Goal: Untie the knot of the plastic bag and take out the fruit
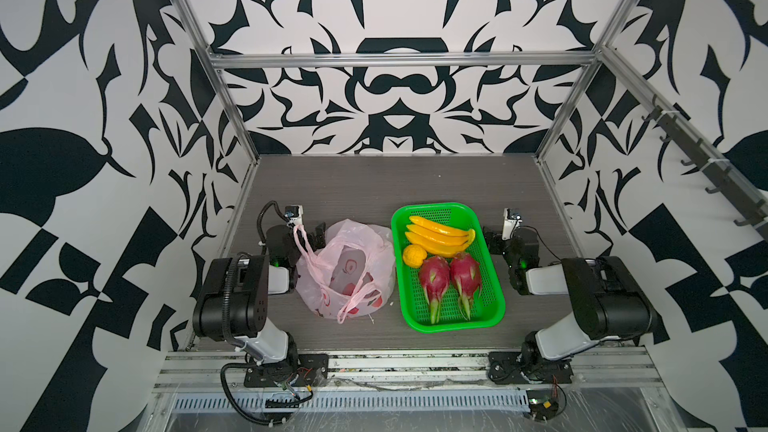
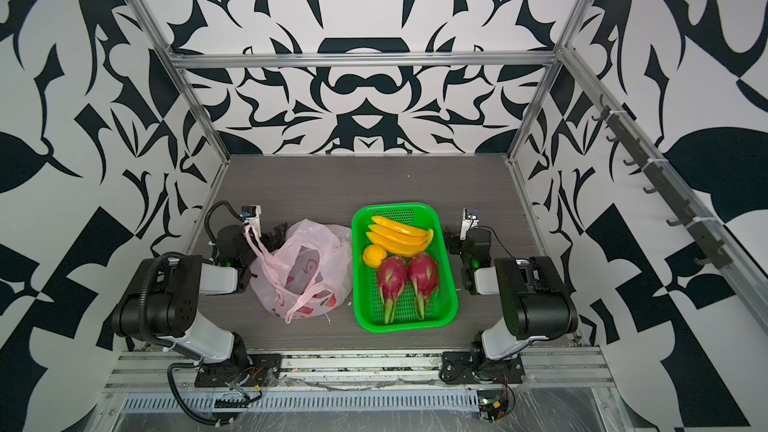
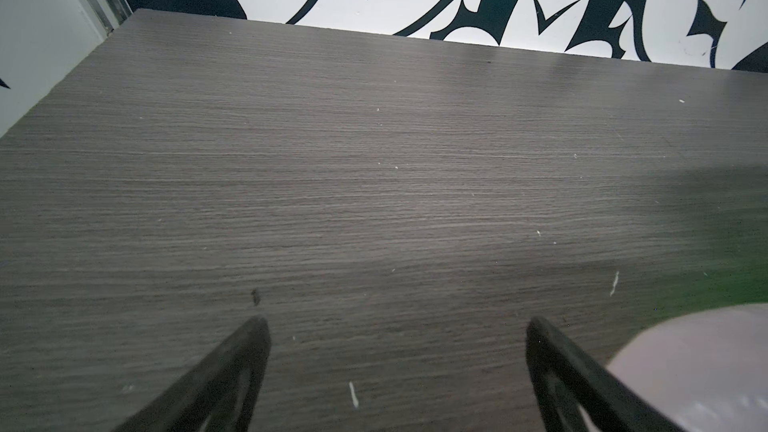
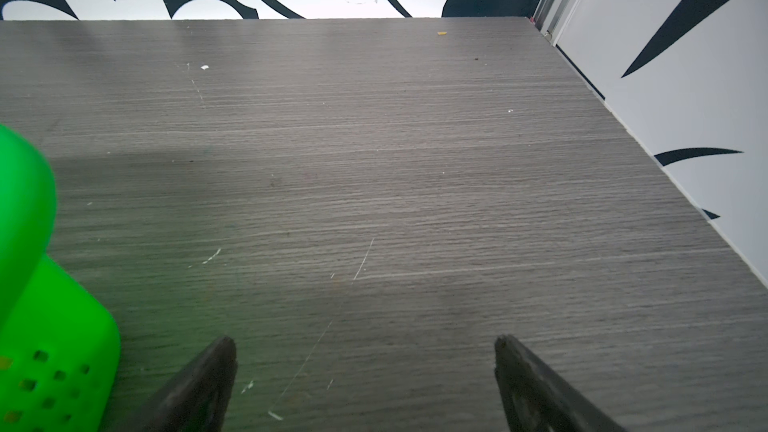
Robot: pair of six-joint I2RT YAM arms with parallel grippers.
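The left gripper (image 3: 395,322) is released and empty, low over the table (image 1: 353,184) at centre-left in both top views. The plastic bag (image 1: 365,251) lies just beside it with a slack mouth and no knot visible. One handle loop (image 1: 305,249) runs up against the left arm (image 1: 282,243); whether it is snagged or merely draped cannot be told. The fruit (image 1: 465,276) sits in the green basket (image 1: 453,326) at centre: bananas (image 1: 440,236), orange (image 1: 413,255), dragon fruits (image 1: 434,278). The right gripper (image 4: 365,338), beside the basket, is released and empty. Judgement: the task appears complete, and the next move is only to check the bag's interior, which its red prints obscure.
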